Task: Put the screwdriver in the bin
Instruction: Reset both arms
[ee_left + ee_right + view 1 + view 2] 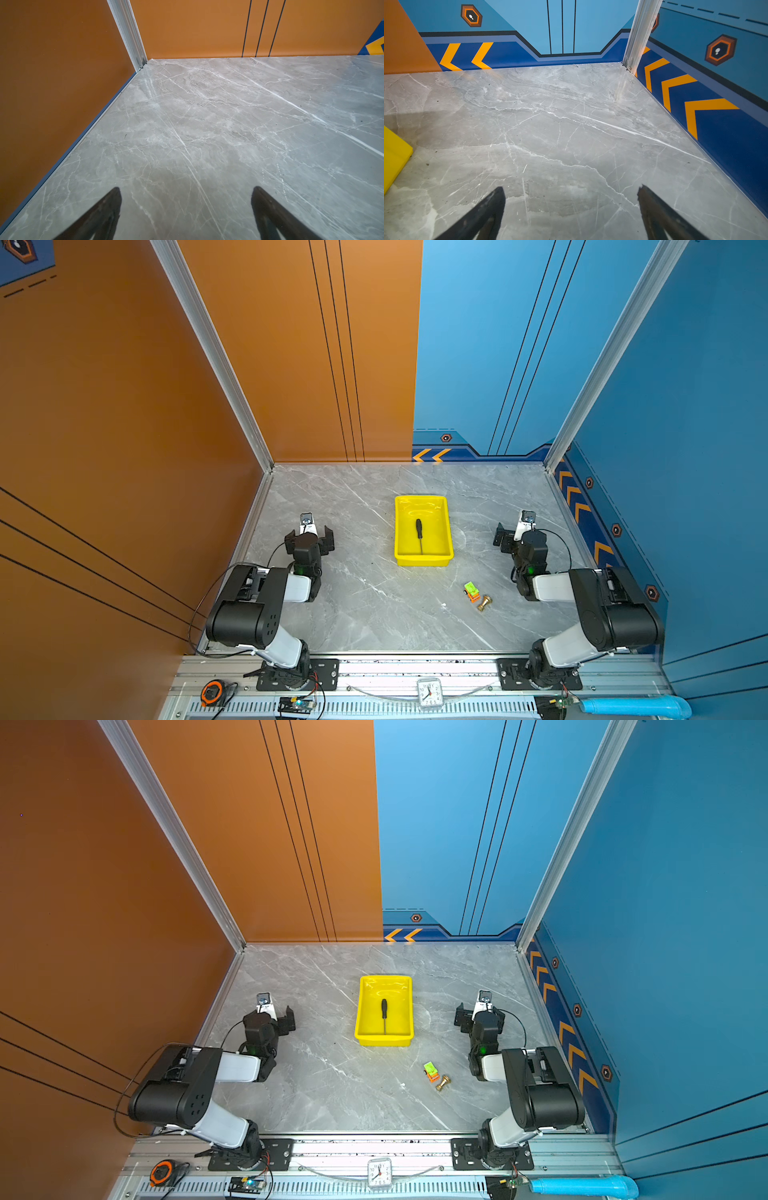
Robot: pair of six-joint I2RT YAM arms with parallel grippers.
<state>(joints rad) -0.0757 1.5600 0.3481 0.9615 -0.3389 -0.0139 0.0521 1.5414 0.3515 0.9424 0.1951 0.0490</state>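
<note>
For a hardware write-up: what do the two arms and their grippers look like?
Both the left arm and right arm have bulky black joint housings joined by white links, a green light near each wrist, and thin black cables. The left gripper and right gripper have black fingers tapering to points.

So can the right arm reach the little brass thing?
Probably yes. The right end effector is open and empty, and nothing stands between it and the brass fitting; only the toy car sits close beside it.
</note>
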